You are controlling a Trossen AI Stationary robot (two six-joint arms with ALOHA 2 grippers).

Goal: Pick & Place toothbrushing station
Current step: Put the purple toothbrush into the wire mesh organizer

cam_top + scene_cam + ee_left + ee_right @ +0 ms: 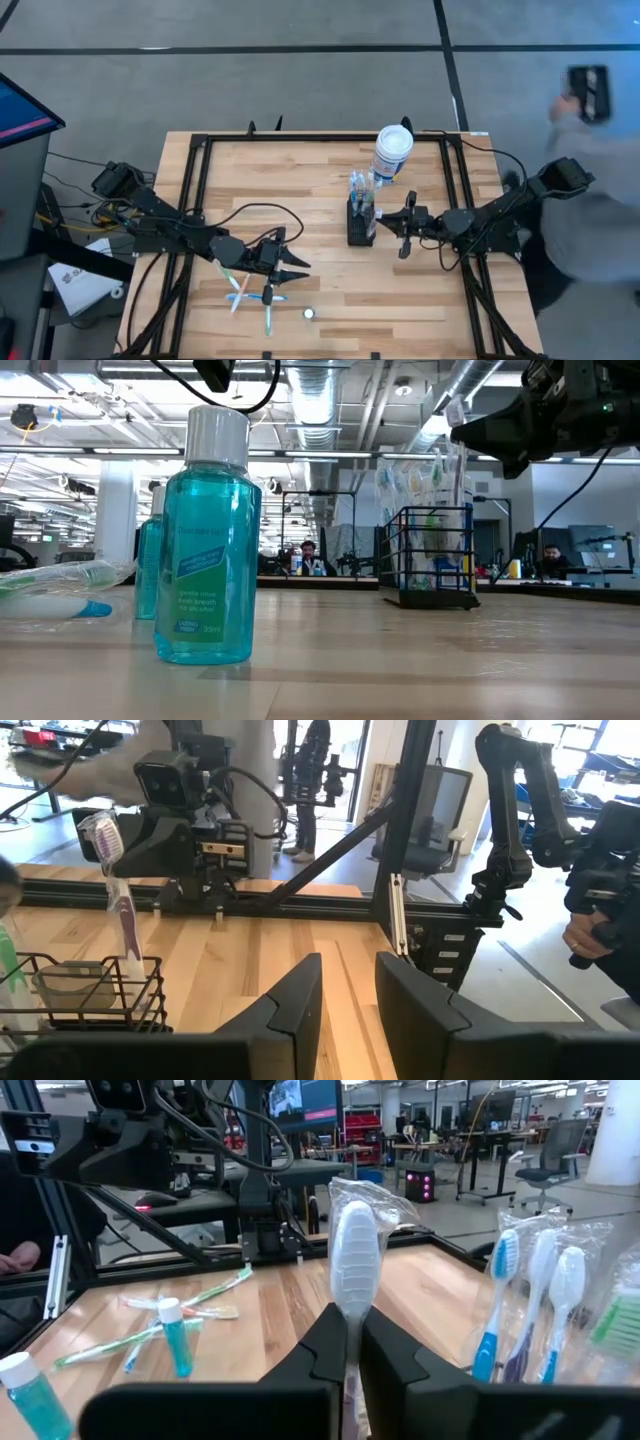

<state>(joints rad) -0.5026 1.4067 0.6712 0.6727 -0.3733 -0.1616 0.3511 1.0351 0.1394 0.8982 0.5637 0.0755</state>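
The toothbrushing station, a black wire caddy (361, 222) (435, 560), stands on the table right of centre with several wrapped toothbrushes (530, 1300) upright in it. Just right of it, my right gripper (392, 224) (352, 1330) points level at it, shut on a white wrapped toothbrush (352, 1260). My left gripper (296, 263) (348, 995) hovers left of the caddy, open, with nothing between its fingers. The caddy's corner (90, 990) shows in the left wrist view. My right gripper pinches the wrapped white toothbrush between its two fingers, on the neck just below the head (352, 1308). The fingers come level from the table's right side and lie across the brush. It stands upright, head up; its lower end is down in the caddy.
A white canister (392, 152) stands behind the caddy. Loose toothbrushes (245, 290) and a small teal mouthwash bottle (308, 313) (207, 550) lie near the front, below my left gripper. A person (590, 150) stands beyond the table's right edge.
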